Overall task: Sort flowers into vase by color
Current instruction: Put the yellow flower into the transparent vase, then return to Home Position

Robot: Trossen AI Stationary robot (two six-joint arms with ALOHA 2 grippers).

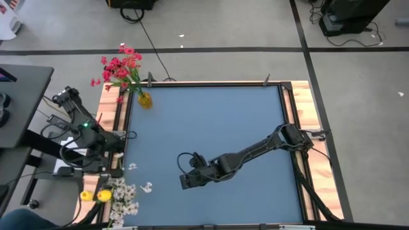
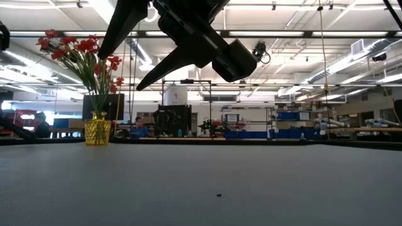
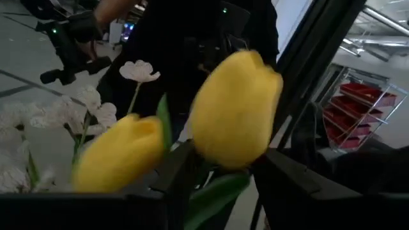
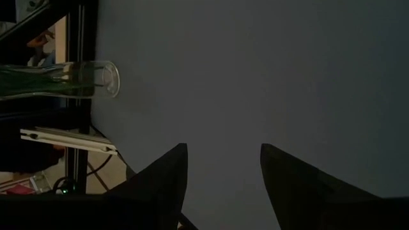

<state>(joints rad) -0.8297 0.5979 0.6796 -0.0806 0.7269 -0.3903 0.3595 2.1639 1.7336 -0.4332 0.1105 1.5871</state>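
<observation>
1. The left wrist view is showing what the high view barely does: two yellow tulips [image 3: 236, 108] sitting between the left gripper [image 3: 220, 179]'s parted fingers; grip unclear.
2. One gold vase [image 1: 145, 99] is holding red flowers [image 1: 120, 67] at the table's far left corner; white flowers [image 1: 124, 195] are standing in a clear vase near left.
3. The right gripper [image 1: 186, 171] is hanging open and empty over the blue table [image 1: 211, 121], with a workshop showing behind.

No readable text, label, brand, number or sign is found in any of the 4 views. Distant shelving and equipment in the room behind the table are seen, but any markings on them are too small to be read.
</observation>
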